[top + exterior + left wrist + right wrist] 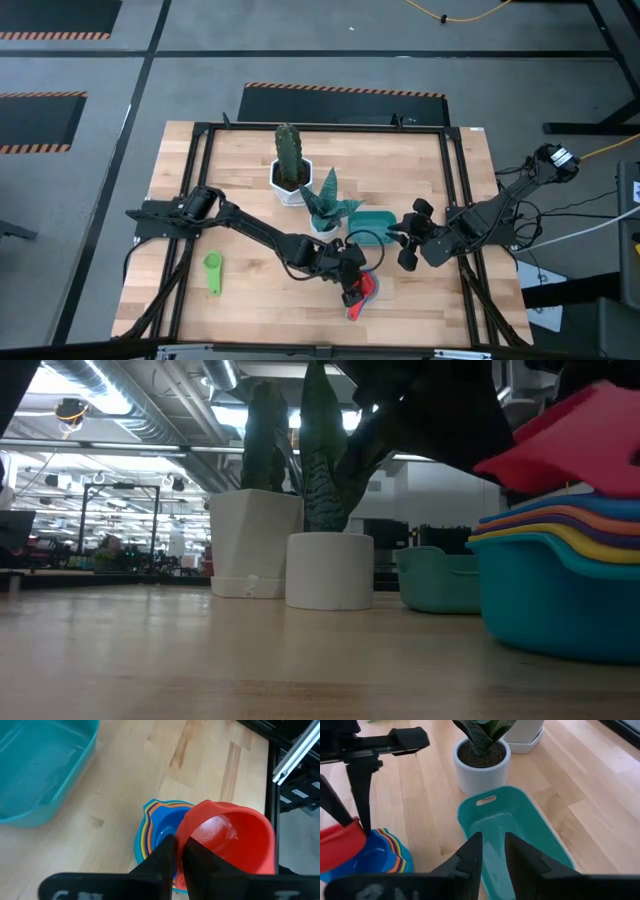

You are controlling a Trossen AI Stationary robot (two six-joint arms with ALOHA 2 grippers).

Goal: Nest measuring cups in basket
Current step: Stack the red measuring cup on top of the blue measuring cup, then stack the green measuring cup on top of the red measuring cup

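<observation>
Holding the red cup (227, 840) by its rim, the left pincer (179, 851) hangs tilted just above the nested stack of cups (155, 830) near the desk's (250, 300) front edge. If it lets go at this angle, I'd guess the cup lands askew or tips the stack. The teal basket (515, 835) sits empty beside the small plant pot (481, 766), right pincer (492, 851) poised over it, fingers slightly apart, gripping nothing. A green cup (213, 271) lies well apart.
</observation>
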